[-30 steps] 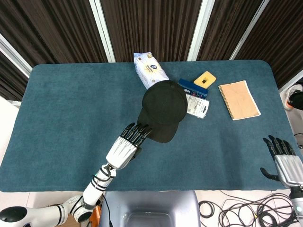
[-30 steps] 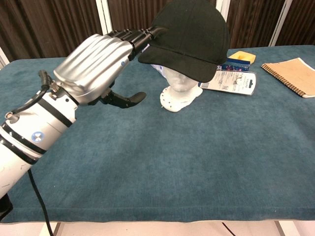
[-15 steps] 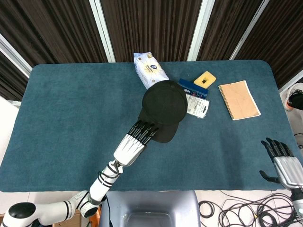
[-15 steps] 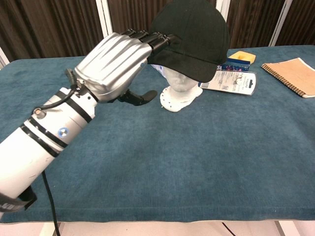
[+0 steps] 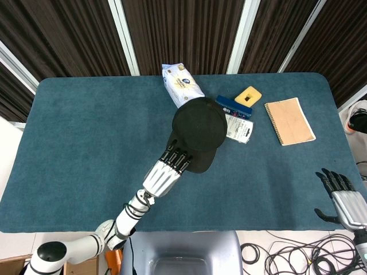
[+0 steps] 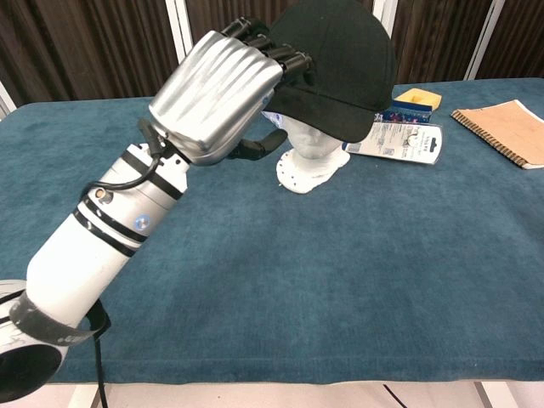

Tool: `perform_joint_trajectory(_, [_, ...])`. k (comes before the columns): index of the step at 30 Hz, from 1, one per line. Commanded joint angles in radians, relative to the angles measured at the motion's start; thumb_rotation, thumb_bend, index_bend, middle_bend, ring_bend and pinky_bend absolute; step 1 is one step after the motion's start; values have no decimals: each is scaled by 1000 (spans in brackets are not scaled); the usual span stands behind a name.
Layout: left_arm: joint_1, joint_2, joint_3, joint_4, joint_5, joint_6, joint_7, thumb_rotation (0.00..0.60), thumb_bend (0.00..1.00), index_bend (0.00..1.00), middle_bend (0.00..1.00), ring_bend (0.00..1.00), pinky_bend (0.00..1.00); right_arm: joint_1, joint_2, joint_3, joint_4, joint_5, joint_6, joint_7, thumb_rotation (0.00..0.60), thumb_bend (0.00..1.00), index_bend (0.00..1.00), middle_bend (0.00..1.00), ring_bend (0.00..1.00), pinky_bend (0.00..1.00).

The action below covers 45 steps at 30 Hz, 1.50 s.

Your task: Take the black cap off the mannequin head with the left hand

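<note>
The left robot hand (image 6: pixel 223 93) has slid forward, fingers now lying over the brim with the thumb beneath, not visibly clamped. Beyond, the black cap (image 6: pixel 340 59) still sits on the mannequin head (image 6: pixel 310 157), so lifting remains.

Dark ribbed wall panels (image 5: pixel 69 31), white strips (angled) (image 5: pixel 125 35), teal table (image 5: pixel 86 126)

Notebook (image 5: pixel 289 121), yellow sponge (image 5: pixel 248 95) and white packet (image 5: pixel 181 84) lie on the table (image 5: pixel 86 132).
</note>
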Motion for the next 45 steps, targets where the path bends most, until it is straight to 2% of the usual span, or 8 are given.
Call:
perform_joint_trajectory(1, [-35, -41, 4, 80, 7, 30, -42, 600, 299, 393, 426, 373, 225, 0, 3, -1, 2, -3, -2, 8, 600, 175, 0, 5, 0, 82])
perform_joint_trajectory(9, [-78, -75, 7, 185, -22, 32, -112, 600, 300, 407, 471, 399, 220, 1, 7, -5, -1, -13, -5, 15, 600, 176, 0, 5, 0, 82])
perform_joint_trajectory(19, [-132, -140, 19, 346, -48, 55, -163, 600, 300, 563, 569, 465, 220, -4, 16, -10, 3, -26, 2, 38, 600, 176, 0, 4, 0, 82])
perform_joint_trajectory(28, [-165, -191, 48, 459, -62, 100, -211, 600, 315, 647, 645, 520, 221, -9, 22, -12, 3, -34, 10, 53, 600, 176, 0, 4, 0, 82])
perform_joint_trajectory(45, [-198, -192, 83, 506, -120, 134, -257, 600, 411, 684, 714, 548, 223, -11, 28, -19, 12, -53, 15, 73, 600, 176, 0, 4, 0, 82])
